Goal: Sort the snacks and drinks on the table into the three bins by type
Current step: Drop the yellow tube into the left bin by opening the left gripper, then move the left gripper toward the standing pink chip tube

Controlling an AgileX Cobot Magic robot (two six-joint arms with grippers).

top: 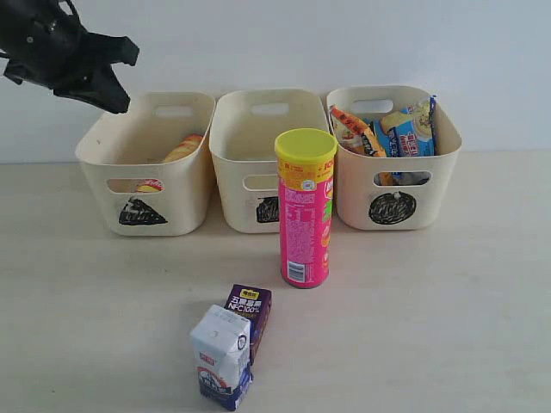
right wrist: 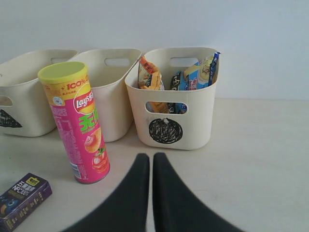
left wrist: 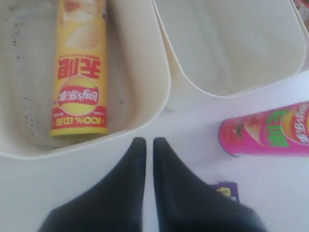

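Left wrist view: the left tool is narrow, its tips nearly touching and gripping nothing. Just beyond them the yellow-and-red chip tube lies flat inside the triangle bin.

Right wrist view: the right tool is equally narrow and empty. The pink chip tube stands upright on the worktop near its tips, with the circle bin farther ahead.

Exterior view: the left tool hangs above the triangle bin, well apart from the milk carton and juice box.

Three bins, two chip tubes, two cartons (small), two bags.
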